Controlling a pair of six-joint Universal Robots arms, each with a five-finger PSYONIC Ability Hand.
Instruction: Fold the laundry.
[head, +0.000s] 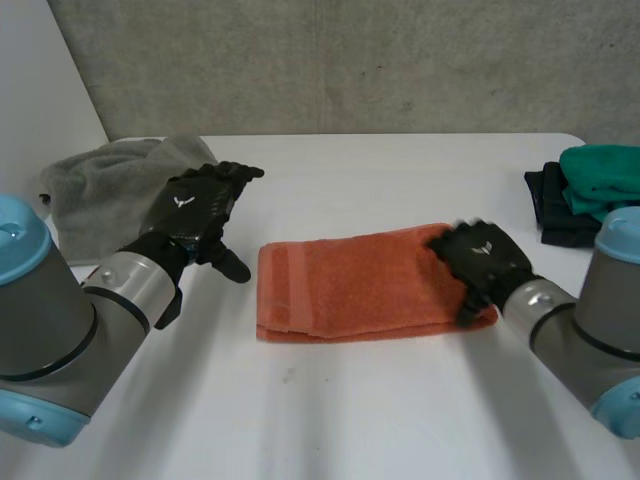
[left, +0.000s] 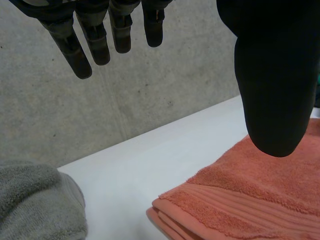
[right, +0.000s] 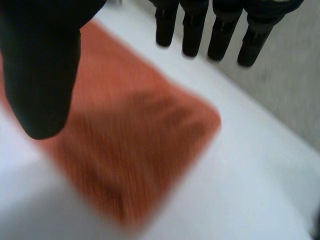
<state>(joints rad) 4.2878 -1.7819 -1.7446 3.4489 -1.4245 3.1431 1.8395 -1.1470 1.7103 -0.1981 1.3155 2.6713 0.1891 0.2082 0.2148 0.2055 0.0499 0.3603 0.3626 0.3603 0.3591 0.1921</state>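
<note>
Lying folded near left hand (left: 272, 75): towel (left: 250, 195)

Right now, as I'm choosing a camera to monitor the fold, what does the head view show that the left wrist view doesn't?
Extra in the head view: the right robot hand over the orange towel's end, plus green cloth and dark clothes at the table's far right. Extra in the left wrist view: the towel's stacked folded layers, seen close. Shared: the open left robot hand, the orange towel, the grey towel, the white table.
</note>
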